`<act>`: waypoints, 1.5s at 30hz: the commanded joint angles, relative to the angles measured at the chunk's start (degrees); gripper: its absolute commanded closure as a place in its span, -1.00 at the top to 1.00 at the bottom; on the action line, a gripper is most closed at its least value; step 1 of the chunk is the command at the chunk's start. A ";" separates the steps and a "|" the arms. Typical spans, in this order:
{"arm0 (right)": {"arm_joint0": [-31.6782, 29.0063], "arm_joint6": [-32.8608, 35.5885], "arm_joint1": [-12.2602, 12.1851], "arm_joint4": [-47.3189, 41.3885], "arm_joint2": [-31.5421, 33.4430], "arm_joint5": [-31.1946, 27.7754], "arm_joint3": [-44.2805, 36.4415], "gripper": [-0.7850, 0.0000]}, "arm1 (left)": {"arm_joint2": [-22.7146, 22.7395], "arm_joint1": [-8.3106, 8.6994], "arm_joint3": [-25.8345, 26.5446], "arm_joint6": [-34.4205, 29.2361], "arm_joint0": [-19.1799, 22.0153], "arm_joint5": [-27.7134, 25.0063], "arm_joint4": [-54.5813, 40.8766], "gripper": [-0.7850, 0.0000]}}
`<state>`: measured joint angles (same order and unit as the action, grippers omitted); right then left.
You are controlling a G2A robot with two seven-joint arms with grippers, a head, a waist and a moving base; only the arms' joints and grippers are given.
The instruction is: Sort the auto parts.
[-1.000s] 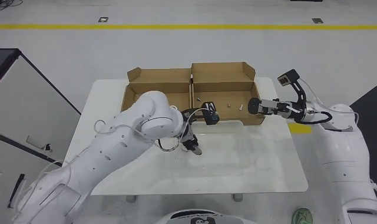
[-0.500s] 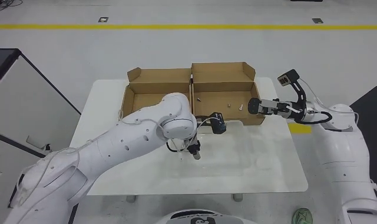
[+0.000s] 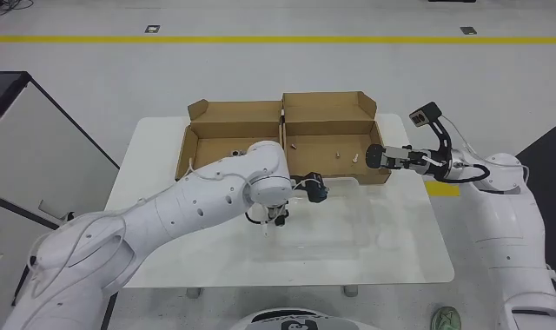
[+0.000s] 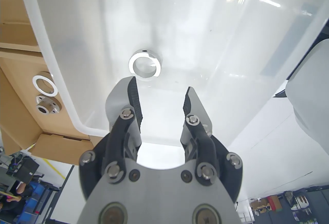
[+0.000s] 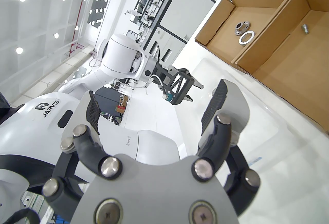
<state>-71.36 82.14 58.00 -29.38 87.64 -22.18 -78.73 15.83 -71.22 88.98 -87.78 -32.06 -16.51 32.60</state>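
Currently, the sort is judged to be well advanced. A washer and a flanged hub are seen lying in the left box, just beyond the rim of the tray. A bolt is seen in the right box, also behind the tray. One metal ring is left on the tray's floor, toward the left-box side; it is the one part seen there.

The left gripper is held low inside the tray with its jaws about half open and nothing between them. The ring lies just ahead of one fingertip and is not yet enclosed. The right gripper is held past the tray's far right corner, wide open and likewise empty. Pickup of the ring and its transfer to a box are judged to remain.

Compared with one second ago, the left arm has been lowered toward the tray's floor. The left gripper has been shifted slightly toward the tray's left-box side. The right arm has been kept in place.
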 commanded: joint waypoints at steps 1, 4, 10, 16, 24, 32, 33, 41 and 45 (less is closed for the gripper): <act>0.00 0.00 0.00 0.00 0.00 0.00 0.00 1.00 | -0.47 -0.38 -1.40 0.53 0.23 -0.52 0.03 -0.04; 0.00 0.00 0.00 0.00 0.00 0.00 0.00 1.00 | -1.02 -0.90 -3.34 1.56 0.54 -1.55 0.54 -0.04; 0.00 0.00 0.00 0.00 0.00 0.00 0.00 1.00 | -1.42 -2.22 -8.16 4.09 1.38 -4.08 0.35 -0.06; 0.00 0.00 0.00 0.00 0.00 0.00 0.00 1.00 | -1.80 -3.49 -12.57 5.21 2.03 -5.19 -1.11 -0.08; 0.00 0.00 0.00 0.00 0.00 0.00 0.00 1.00 | -1.98 -4.41 -16.06 6.00 2.83 -5.99 -5.80 -0.07; 0.00 0.00 0.00 0.00 0.00 0.00 0.00 1.00 | -2.80 -4.59 -17.63 6.91 3.61 -6.90 -9.38 1.00; 0.00 0.00 0.00 0.00 0.00 0.00 0.00 1.00 | -2.80 -4.59 -17.63 6.91 3.61 -6.90 -9.38 1.00; 0.00 0.00 0.00 0.00 0.00 0.00 0.00 1.00 | -2.79 -4.58 -17.52 7.24 3.52 -6.75 -9.14 1.00; 0.00 0.00 0.00 0.00 0.00 0.00 0.00 1.00 | -2.79 -4.25 -15.75 7.63 2.57 -6.34 -7.43 1.00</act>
<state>-71.36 82.14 58.00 -29.38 87.64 -22.18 -78.73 13.00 -75.56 72.89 -79.86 -29.29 -22.86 25.03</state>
